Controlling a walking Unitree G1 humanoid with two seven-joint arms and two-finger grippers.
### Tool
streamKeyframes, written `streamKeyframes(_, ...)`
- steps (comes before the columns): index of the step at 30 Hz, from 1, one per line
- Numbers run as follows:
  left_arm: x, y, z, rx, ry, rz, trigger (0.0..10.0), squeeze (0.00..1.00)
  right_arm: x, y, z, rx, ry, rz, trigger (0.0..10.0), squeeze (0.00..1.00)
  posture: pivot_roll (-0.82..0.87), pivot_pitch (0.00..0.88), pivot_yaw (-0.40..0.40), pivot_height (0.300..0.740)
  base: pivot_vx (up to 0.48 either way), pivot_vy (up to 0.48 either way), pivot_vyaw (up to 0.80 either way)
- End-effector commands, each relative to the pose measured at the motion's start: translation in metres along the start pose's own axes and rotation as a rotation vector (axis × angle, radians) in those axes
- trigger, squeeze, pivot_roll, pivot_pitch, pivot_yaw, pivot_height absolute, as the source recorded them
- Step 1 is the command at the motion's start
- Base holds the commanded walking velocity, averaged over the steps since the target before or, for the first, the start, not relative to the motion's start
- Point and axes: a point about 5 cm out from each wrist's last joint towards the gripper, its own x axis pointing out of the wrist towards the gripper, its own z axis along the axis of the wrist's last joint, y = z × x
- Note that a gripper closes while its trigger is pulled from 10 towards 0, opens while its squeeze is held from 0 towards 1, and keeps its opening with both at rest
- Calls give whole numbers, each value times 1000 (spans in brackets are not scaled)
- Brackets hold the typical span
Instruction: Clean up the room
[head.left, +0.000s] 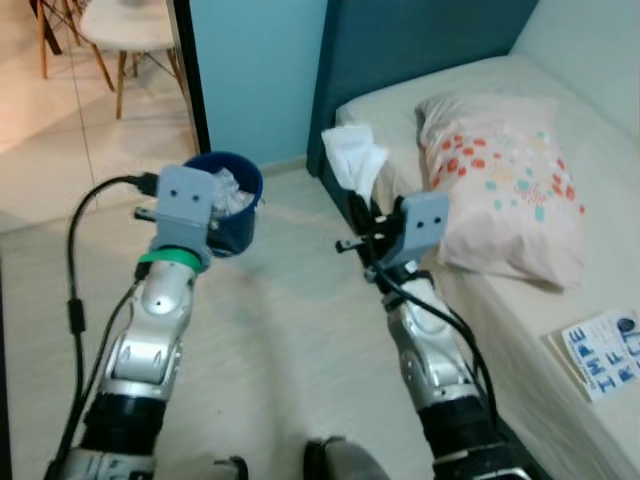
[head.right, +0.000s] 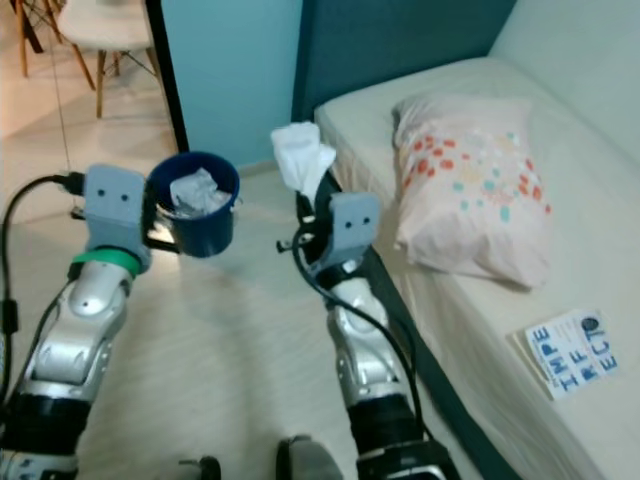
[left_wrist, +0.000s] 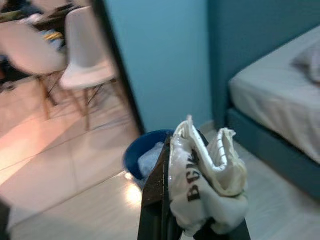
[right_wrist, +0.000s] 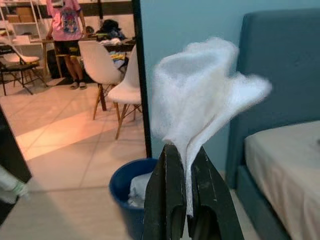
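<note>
Counting what we hold: two pieces of rubbish, one per gripper. Our right gripper (right_wrist: 186, 220) is clamped on one soft white tissue (right_wrist: 205, 95), bunched and fluffy above the black fingers, raised between the bin and the bed's corner. Our left gripper (left_wrist: 192, 227) is pinched together on one crumpled white wrapper (left_wrist: 207, 187), glossy and creased, with dark printed letters on its side; in the head views it sits right at the bin.

One round dark-blue bin (head.right: 195, 205), smooth-walled like plastic, stands on the pale tiled floor (head.left: 270, 340) near the light-blue wall (head.left: 255, 70), with crumpled white paper (head.right: 195, 190) already inside it.

One bed (head.left: 500, 300) runs along our right, with a cream sheet and a teal padded frame and headboard. On it lies one plump pillow (head.left: 505, 185) of pale fabric with red and teal spots, and one flat printed leaflet (head.left: 600, 355) near the mattress edge.

Beyond the doorway we count two white moulded chairs (right_wrist: 97, 62) with slim wooden legs, and one person (right_wrist: 65, 30) standing far back.
</note>
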Motion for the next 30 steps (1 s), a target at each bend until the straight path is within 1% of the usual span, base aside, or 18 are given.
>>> streamKeyframes(1,-2,4,-7,24,27,17,10000,0,-3,1,-6,-9,28,-2,10000,0,-62,95,-18,732,461,0,794)
streamKeyframes(6,-3,7,-11,31,40,31,10000,0,-3,1,-7,-18,36,-3,10000,0,-59,93,-21,732,465,0,798)
streamKeyframes(8,-6,9,-16,36,54,42,10000,0,-2,0,-8,-8,40,-10,10000,0,-60,90,-25,732,461,0,0)
streamKeyframes(15,-8,11,-22,39,71,54,10000,0,-1,-5,-6,-5,33,-20,10000,0,-62,86,-33,732,462,0,0)
streamKeyframes(27,-6,13,-21,48,69,56,10000,0,1,-12,-3,-19,21,-60,10000,0,-64,89,-21,732,464,0,0)
streamKeyframes(30,-4,13,-20,53,63,49,10000,0,0,-18,-5,-15,32,-105,10000,0,-66,94,-15,732,464,0,-788)
